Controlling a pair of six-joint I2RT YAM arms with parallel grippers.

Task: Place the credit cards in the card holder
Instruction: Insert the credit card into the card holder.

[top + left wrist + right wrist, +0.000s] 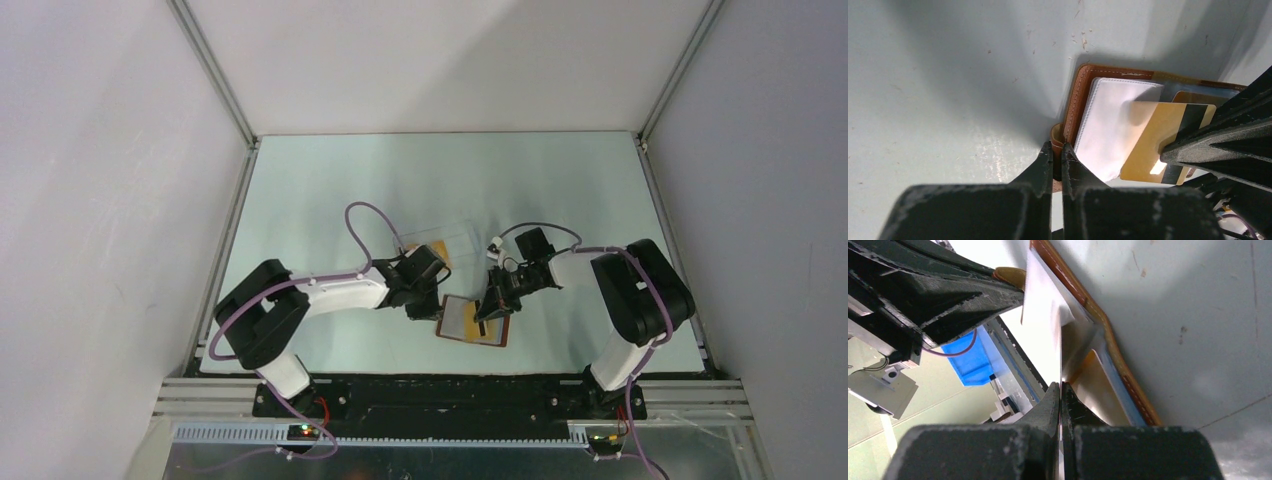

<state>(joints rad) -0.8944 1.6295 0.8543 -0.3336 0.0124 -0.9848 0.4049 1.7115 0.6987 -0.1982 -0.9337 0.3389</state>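
Observation:
The brown leather card holder (459, 333) lies open on the table, grey-blue pockets up; it also shows in the left wrist view (1082, 95) and the right wrist view (1120, 360). My left gripper (424, 311) (1058, 152) is shut on its snap tab (1057, 140) at the left edge. My right gripper (484, 322) (1060, 390) is shut on an orange-gold credit card (1153, 137) with a dark stripe. The card stands on edge (1061, 355) and slants down over the holder's inner pocket (1110, 125). Another orange card (441, 250) lies in the clear box.
A clear plastic box (455, 238) sits on the table just behind the left gripper. The two grippers are close together over the card holder. Enclosure walls stand on the left, right and back; the frame rail (450, 385) runs along the near edge.

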